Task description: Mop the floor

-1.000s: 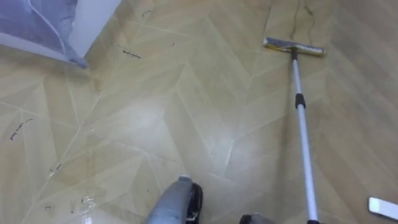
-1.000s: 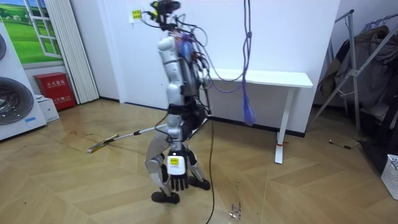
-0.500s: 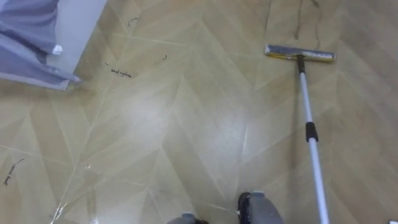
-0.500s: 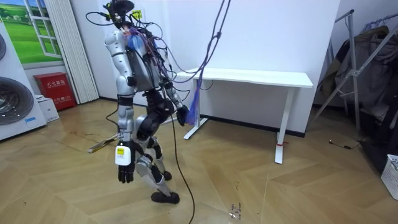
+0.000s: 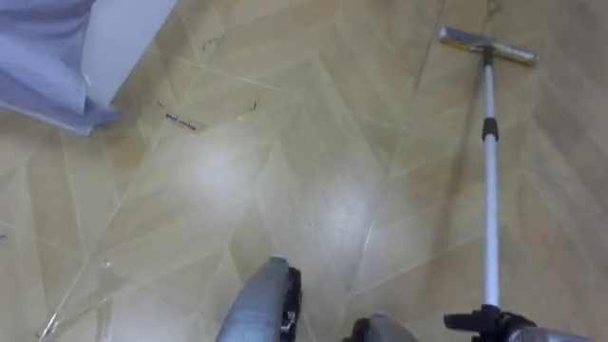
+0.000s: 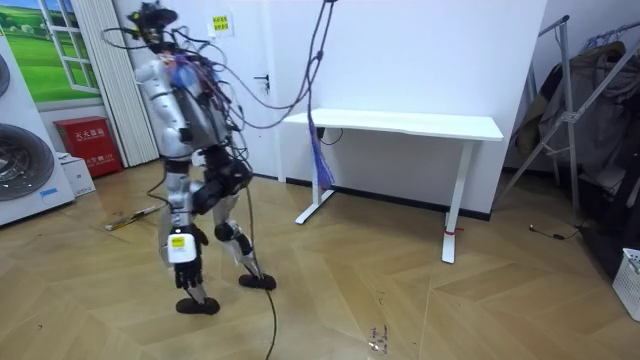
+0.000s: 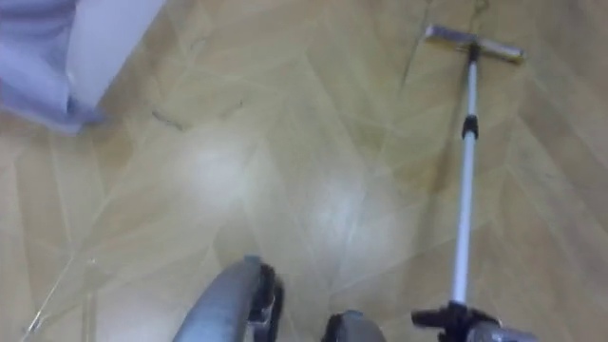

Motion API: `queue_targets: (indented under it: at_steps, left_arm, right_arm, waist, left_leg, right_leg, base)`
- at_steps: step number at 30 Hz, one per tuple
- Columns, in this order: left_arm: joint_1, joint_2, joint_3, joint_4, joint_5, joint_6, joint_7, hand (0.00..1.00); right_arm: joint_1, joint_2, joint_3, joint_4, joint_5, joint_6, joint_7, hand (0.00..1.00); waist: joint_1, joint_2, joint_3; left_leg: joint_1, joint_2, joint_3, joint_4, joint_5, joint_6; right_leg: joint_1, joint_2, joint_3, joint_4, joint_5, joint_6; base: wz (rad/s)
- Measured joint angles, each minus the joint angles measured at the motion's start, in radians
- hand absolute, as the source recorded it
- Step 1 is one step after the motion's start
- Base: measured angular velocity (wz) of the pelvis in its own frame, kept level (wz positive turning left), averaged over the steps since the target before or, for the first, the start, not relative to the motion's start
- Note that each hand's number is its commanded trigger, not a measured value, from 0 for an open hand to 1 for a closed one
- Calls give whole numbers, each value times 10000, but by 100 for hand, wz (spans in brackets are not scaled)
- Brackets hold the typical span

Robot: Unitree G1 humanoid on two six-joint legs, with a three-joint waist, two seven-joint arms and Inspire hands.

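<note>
The mop lies out ahead of me on the wooden floor, its flat head at the upper right and its white pole running back toward me. My right hand shows at the bottom right, dark fingers curled round the pole's near end. In the room view the mop head rests on the floor past my legs. My left hand hangs relaxed at my side and holds nothing.
Dark scribbled marks lie on the floor to the upper left, near a white panel with bluish cloth. The room view has a washing machine, a red box and a white table.
I have walked toward the room view's left, away from the white table, with the mop carried along. The eye view has shifted with my steps.
</note>
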Motion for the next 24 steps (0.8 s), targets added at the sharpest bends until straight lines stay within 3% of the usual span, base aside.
queue_targets:
  at_steps: [1,2,3,4,5,6,7,9,11,12,13,14,15,16,18,19,20,21,22,23,24]
  left_arm:
    - [-57,-40,1,-59,19,11,-141,0]
    - [-110,-47,-8,-52,40,12,-195,0]
    - [-181,-87,-3,2,207,-12,-210,0]
    - [-186,-171,7,-23,344,-31,-203,0]
    - [-187,-214,11,-64,409,-39,-192,0]
    - [-195,-288,37,-113,647,-67,-191,0]
    - [-230,-343,117,-133,670,-188,-154,0]
    - [-234,-362,105,-188,660,-299,-117,0]
    - [-246,-413,103,-217,653,-292,30,0]
    - [-246,-451,102,-212,597,-291,56,0]
    - [-263,-494,108,-213,550,-292,54,0]
    - [-263,-511,109,-213,538,-291,54,0]
    - [-260,-571,110,-181,378,-286,71,0]
    - [-246,-587,95,-151,-51,-227,128,0]
    - [-252,-490,108,-18,-873,-190,245,0]
    - [-255,-411,109,32,-1273,-130,313,0]
    - [-254,-366,106,42,-1476,-97,391,0]
    - [-237,-234,67,100,-1975,-64,627,0]
    - [-170,-47,-66,63,-2411,-42,815,0]
    - [-152,50,-198,30,-2571,-21,891,0]
    - [-127,197,-378,4,-2651,-23,987,0]
  right_arm:
    - [414,-44,35,53,219,-45,24,100]
    - [616,-61,53,192,293,-102,80,100]
    - [980,-106,121,469,241,-112,146,100]
    - [1469,-201,231,624,178,-101,168,100]
    - [1730,-248,286,627,158,-101,168,100]
    - [2169,-301,287,626,4,-101,132,100]
    - [2525,-274,285,624,-5,-101,3,100]
    - [2939,-66,271,594,-67,-100,-262,100]
    - [3087,247,275,565,-139,-96,-442,100]
    - [3090,441,265,559,-245,-84,-464,100]
    - [3076,587,169,559,-438,-65,-467,100]
    - [3071,634,140,550,-513,-49,-468,100]
    - [3069,648,62,520,-680,93,-473,100]
    - [2997,632,-22,477,-831,288,-563,100]
    - [2636,602,-25,498,-902,456,-628,100]
    - [2270,521,-28,570,-981,563,-702,100]
    - [2028,465,-40,653,-1009,661,-740,100]
    - [1472,352,-143,768,-1205,736,-822,100]
    - [828,201,-159,790,-1289,739,-817,100]
    - [531,124,-153,775,-1271,707,-804,100]
    - [-12,-7,-151,665,-1151,606,-789,100]
  waist:
    - [-159,60,-31]
    - [-198,64,-31]
    - [-259,61,-36]
    - [-311,176,-105]
    - [-363,277,-170]
    - [-465,512,-253]
    - [-515,681,-244]
    - [-693,863,-187]
    - [-934,910,-143]
    - [-1060,920,-135]
    - [-1170,863,-105]
    - [-1198,853,-97]
    - [-1220,863,-88]
    - [-1217,875,-105]
    - [-1144,849,-103]
    - [-976,832,-100]
    - [-859,828,-95]
    - [-673,650,-46]
    - [-578,423,-4]
    - [-515,322,-6]
    - [-334,118,19]
  left_leg:
    - [191,-282,7,-20,-205,318]
    - [325,-427,42,-10,-292,481]
    - [663,-668,226,-2,-584,683]
    - [988,-890,285,28,-924,826]
    - [1101,-966,278,23,-1070,893]
    - [1321,-1064,209,-5,-1293,1001]
    - [1535,-1100,182,-85,-1456,1071]
    - [1916,-1119,151,-329,-1563,1122]
    - [2343,-1125,132,-781,-1587,1125]
    - [2590,-1125,114,-1026,-1610,1081]
    - [2801,-1124,116,-1146,-1704,1014]
    - [2889,-1118,114,-1154,-1773,984]
    - [3066,-1068,83,-1073,-1999,904]
    - [3228,-1020,-11,-914,-2225,760]
    - [3321,-868,-43,-341,-2566,449]
    - [3025,-723,8,825,-2514,264]
    - [2735,-618,-7,1618,-2317,-35]
    - [2088,-462,-26,3215,-1574,-578]
    - [1477,-388,-46,4494,-420,-731]
    - [1167,-399,-49,5015,341,-772]
    - [516,-419,-6,5798,1657,-870]
  right_leg:
    - [322,-155,60,-180,-46,120]
    - [415,-274,97,-107,-27,170]
    - [414,-519,173,452,193,571]
    - [325,-683,353,1169,714,914]
    - [215,-699,438,1519,1073,951]
    - [-131,-723,573,2293,1941,952]
    - [-555,-623,765,2797,2144,961]
    - [-1355,-466,859,2850,2039,981]
    - [-2024,-333,844,1754,2038,944]
    - [-2251,-292,848,502,2132,876]
    - [-2367,-322,825,-720,2394,746]
    - [-2407,-321,755,-1235,2586,677]
    - [-2414,-361,573,-1735,3081,549]
    - [-2220,-315,378,-1727,3231,491]
    - [-2038,-297,129,-1364,3130,318]
    - [-1976,-222,117,-997,2858,149]
    - [-1954,-140,112,-741,2671,111]
    - [-1953,-81,198,-185,2263,6]
    - [-1958,-60,342,315,1881,-50]
    - [-1959,-27,455,512,1733,-97]
    - [-1947,7,627,788,1470,-133]
  base:
    - [61]
    - [50]
    - [25]
    - [20]
    - [11]
    - [0]
    - [-6]
    - [-11]
    - [-6]
    - [-6]
    - [-5]
    - [-9]
    - [-9]
    - [-12]
    - [-20]
    - [-28]
    - [-34]
    - [-30]
    - [-25]
    - [-12]
    - [-4]
